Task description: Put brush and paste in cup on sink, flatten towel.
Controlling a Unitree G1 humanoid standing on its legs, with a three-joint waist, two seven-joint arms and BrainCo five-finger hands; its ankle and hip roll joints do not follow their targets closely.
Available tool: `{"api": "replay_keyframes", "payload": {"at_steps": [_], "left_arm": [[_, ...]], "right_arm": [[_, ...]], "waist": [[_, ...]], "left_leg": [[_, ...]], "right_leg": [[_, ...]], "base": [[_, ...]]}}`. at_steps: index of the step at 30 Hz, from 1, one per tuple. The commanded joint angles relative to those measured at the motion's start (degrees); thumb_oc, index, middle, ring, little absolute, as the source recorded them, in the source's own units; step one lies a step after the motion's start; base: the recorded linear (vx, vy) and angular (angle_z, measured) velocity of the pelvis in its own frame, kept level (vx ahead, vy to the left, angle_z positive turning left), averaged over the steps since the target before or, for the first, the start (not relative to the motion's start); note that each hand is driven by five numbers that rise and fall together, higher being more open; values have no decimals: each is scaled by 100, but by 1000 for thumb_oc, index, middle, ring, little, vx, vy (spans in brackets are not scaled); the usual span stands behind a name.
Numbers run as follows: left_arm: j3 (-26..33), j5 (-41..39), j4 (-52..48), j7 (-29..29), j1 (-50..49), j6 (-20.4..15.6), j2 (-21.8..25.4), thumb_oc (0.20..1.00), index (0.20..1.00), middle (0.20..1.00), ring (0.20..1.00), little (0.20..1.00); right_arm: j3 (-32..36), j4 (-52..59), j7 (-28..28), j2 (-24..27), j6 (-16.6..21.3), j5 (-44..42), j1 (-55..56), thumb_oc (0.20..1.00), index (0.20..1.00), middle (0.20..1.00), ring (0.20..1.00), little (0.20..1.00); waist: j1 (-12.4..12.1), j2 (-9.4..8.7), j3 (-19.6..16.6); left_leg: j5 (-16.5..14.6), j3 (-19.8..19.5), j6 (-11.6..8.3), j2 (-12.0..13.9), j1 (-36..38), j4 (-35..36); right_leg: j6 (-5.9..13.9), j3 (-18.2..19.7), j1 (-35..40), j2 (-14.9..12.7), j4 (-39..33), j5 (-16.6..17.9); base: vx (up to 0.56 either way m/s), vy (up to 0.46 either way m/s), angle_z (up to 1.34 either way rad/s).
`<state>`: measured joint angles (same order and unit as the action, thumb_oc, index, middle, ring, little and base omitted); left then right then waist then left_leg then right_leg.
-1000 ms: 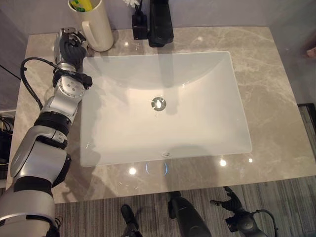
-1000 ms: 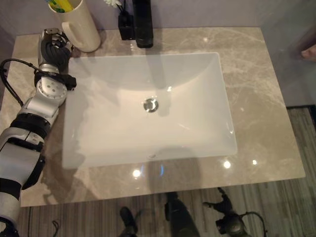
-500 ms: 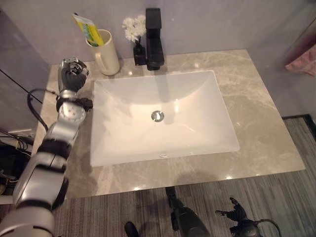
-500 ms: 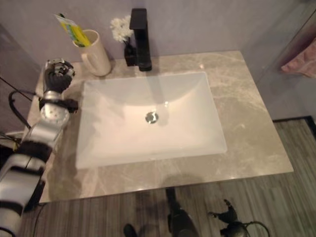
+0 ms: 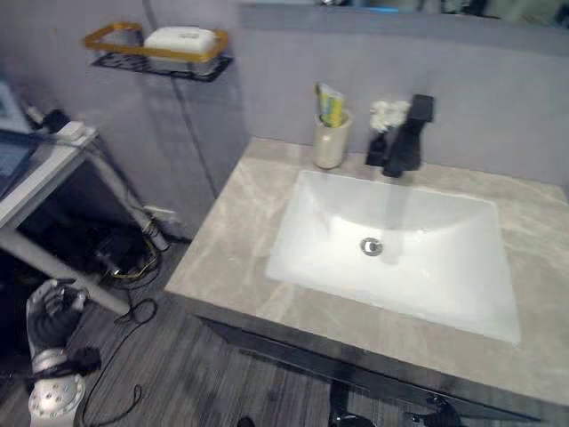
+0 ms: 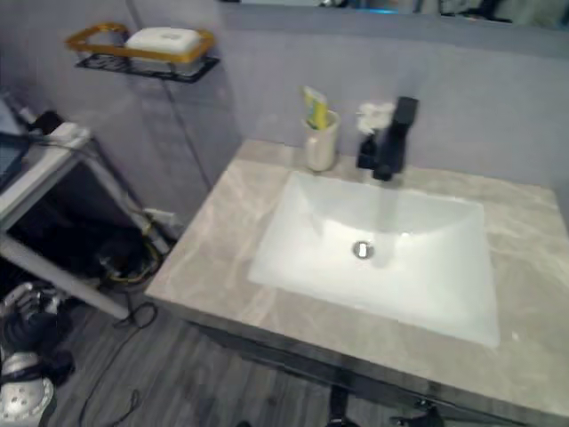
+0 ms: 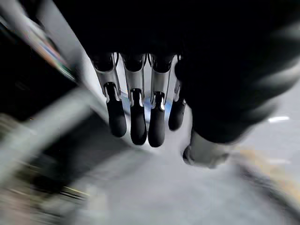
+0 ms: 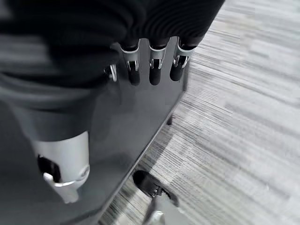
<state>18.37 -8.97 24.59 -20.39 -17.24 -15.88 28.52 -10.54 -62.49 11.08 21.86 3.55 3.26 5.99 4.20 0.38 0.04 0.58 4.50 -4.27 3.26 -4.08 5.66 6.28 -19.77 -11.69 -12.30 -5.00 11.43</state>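
A cream cup (image 5: 329, 147) stands at the back left corner of the white sink (image 5: 427, 267), with a yellow-green paste tube (image 5: 330, 105) sticking out of it. My left hand (image 5: 52, 311) is held at about counter height, far to the left of the counter; in the left wrist view its fingers (image 7: 136, 117) are straight and hold nothing. In the right wrist view my right hand (image 8: 154, 65) hangs over the striped floor beside a dark cabinet front, fingers relaxed and empty.
A black tap (image 5: 407, 135) and a small vase of white flowers (image 5: 384, 116) stand behind the sink. The marble counter (image 5: 231, 240) surrounds the basin. A wall shelf (image 5: 107, 40) carries a white object (image 5: 180, 40). A white side table (image 5: 44, 169) and cables (image 5: 124, 258) are at the left.
The camera has pulled back and swung left, so the whole scene has shifted. My left hand has left the counter beside the cup and is now held out to the left at about the same height.
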Motion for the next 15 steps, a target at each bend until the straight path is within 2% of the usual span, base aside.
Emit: {"api": "replay_keyframes", "payload": {"at_steps": [1,3,4,5,6,8,11,12,13,14,15], "left_arm": [[75,-106,566,147,425,301,155,1000,1000,1000,1000,1000],[3,-111,546,60,526,165,160,1000,1000,1000,1000,1000],[-342,11,610,159,533,63,105,1000,1000,1000,1000,1000],[-793,63,854,475,584,111,78,1000,1000,1000,1000,1000],[-1062,222,894,636,572,173,116,1000,1000,1000,1000,1000],[-1609,352,1305,977,651,329,6,1000,1000,1000,1000,1000],[-2187,492,1773,1351,867,535,-185,1000,1000,1000,1000,1000],[-2187,492,1774,1351,867,535,-185,1000,1000,1000,1000,1000],[-2706,853,2414,1561,1126,664,-426,1000,1000,1000,1000,1000],[-2718,856,2439,1557,1148,651,-435,1000,1000,1000,1000,1000],[-2857,900,2616,1606,1271,706,-533,1000,1000,1000,1000,1000]], "right_arm": [[-164,347,-35,-117,129,230,-728,1000,1000,1000,1000,1000],[-176,412,-25,-157,136,216,-722,1000,1000,1000,1000,1000],[-171,482,20,-222,136,128,-744,1000,1000,1000,1000,1000],[-209,607,-17,-277,170,22,-713,1000,1000,1000,1000,1000],[-226,642,-44,-302,173,-16,-735,1000,1000,1000,1000,1000],[-312,756,-116,-291,218,-80,-674,1000,1000,1000,1000,1000],[-487,877,-181,-212,218,48,-593,1000,1000,1000,1000,1000],[-487,877,-181,-212,218,48,-593,1000,1000,1000,1000,1000],[-542,747,-206,-227,198,134,-548,1000,1000,1000,1000,1000],[-532,745,-205,-223,200,135,-550,1000,1000,1000,1000,1000],[-535,625,-188,-263,183,142,-568,1000,1000,1000,1000,1000]], "waist": [[-23,-167,504],[-14,-227,525],[-7,-301,592],[13,-351,713],[38,-312,826],[91,-203,902],[55,-133,894],[53,-133,894],[38,-112,796],[9,-116,804],[-11,-105,761]], "left_leg": [[-147,134,64,-420,217,-66],[-132,99,100,-479,180,-66],[-126,97,122,-521,166,-66],[-96,134,182,-561,150,-66],[-73,195,220,-519,151,-66],[61,382,300,-440,74,-66],[132,808,379,-365,41,-66],[132,810,379,-366,41,-66],[83,1356,400,-300,96,-66],[75,1380,398,-305,106,-66],[120,1634,424,-278,79,-66]], "right_leg": [[652,387,174,-400,247,219],[668,351,141,-481,282,277],[717,320,132,-545,294,344],[731,371,11,-591,490,454],[690,456,-76,-511,737,344],[432,519,-177,-207,1454,-306],[176,143,-37,27,2206,-1017],[176,145,-39,26,2208,-1018],[143,-166,295,97,2520,-1620],[141,-139,282,91,2543,-1637],[130,-230,405,87,2610,-1749]], "base": [[-165,229,55],[-98,119,35],[-149,158,30],[-226,223,25],[-244,232,31],[-200,247,2],[-101,208,-86],[-65,201,-130],[-40,136,-116],[-84,160,-127],[-79,44,-142]]}}
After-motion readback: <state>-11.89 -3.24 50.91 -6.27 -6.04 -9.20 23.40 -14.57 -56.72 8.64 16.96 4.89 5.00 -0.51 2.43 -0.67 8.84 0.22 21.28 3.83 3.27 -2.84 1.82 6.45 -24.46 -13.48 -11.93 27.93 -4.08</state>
